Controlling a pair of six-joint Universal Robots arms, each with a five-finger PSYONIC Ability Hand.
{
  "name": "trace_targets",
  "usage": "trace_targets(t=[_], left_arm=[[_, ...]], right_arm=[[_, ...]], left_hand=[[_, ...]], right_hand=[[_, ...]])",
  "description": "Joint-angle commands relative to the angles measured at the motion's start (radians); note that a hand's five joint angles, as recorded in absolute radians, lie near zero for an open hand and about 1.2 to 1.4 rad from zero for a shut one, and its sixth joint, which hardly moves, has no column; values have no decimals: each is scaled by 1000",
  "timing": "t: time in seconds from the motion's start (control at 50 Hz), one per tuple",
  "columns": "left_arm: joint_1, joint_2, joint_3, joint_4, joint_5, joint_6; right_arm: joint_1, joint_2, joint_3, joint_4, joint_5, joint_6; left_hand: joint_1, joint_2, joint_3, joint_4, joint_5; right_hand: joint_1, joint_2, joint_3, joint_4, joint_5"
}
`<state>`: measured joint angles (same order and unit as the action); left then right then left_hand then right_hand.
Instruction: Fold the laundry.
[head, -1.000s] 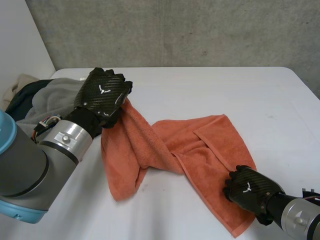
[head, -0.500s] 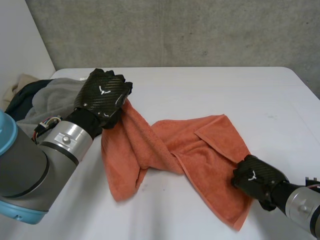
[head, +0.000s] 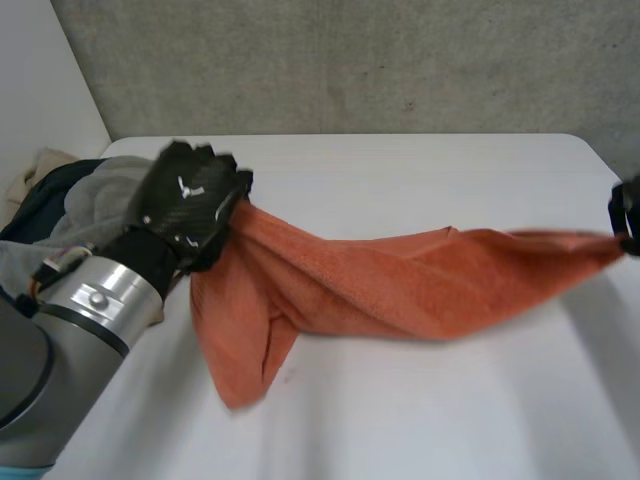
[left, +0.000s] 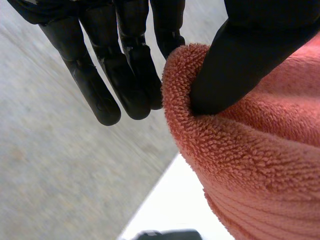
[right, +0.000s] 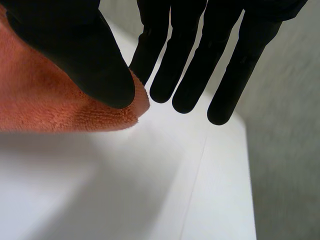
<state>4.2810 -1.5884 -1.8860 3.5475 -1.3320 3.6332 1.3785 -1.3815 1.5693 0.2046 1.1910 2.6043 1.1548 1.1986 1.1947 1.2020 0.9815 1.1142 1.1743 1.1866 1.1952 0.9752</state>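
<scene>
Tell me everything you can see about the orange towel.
The towel is orange terry cloth with a looped pile, drawn out into a long bunched band across the white table. The left robot hand pinches one end between thumb and fingers. The right robot hand pinches the far corner the same way, and that end looks lifted off the table. Near the left robot hand a loose flap hangs down and lies creased on the table.

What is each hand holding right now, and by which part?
Both hold the orange towel: the left hand pinches a bunched edge at one end, the right hand pinches a corner at the opposite end, thumb against fingers.
</scene>
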Motion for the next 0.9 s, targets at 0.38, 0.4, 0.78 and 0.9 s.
trace_targets(t=[0.38,0.4,0.78,0.9], left_arm=[[83,-426,986,333,-13,12],[86,-426,976,343,-13,-5],[62,-364,167,347,19,2],[16,-452,73,346,36,76]], right_arm=[[162,144,-459,-786,320,430],[165,145,-459,-807,317,430],[67,335,-280,-352,-99,319],[47,418,-197,-246,-76,-40]], left_hand=[[242,198,202,194,240],[242,198,202,194,240],[242,198,202,194,240],[242,198,202,194,240]], right_hand=[[282,222,210,201,247],[282,222,210,201,247],[282,222,210,201,247],[282,222,210,201,247]])
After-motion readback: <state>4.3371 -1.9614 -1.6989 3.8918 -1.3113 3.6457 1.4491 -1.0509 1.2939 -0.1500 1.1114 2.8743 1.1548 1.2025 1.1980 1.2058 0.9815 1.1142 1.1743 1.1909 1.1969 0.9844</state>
